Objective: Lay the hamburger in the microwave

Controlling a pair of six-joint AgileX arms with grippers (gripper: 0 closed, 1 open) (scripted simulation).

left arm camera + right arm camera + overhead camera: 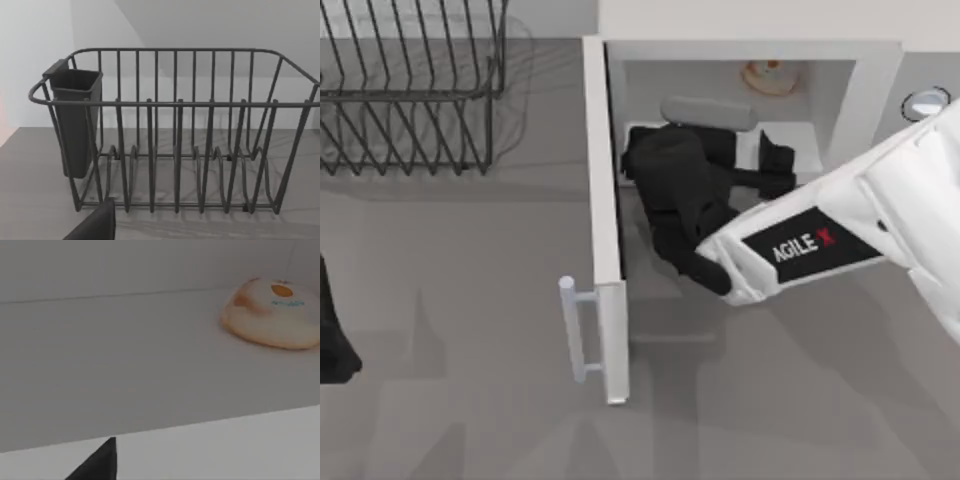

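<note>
Two arms at the table, one working: the right gripper (772,168) sits at the mouth of the large white boxy microwave (880,75), whose hinged door (604,200) with its pale bar handle (575,330) stands swung open toward the viewer. Small round tan-and-orange hamburger (770,76) lies on the cavity floor near the back wall, apart from the fingers; the right wrist view has it (272,312) resting flat, nothing touching it. Right fingers look spread and empty, so the bun appears released. Placing step looks done; next move likely calls for backing the arm straight out without clipping the door, maybe shutting it. Left arm parked at the table's left edge, facing the black wire dish rack (175,130); cannot tell its fingers' state.
</note>
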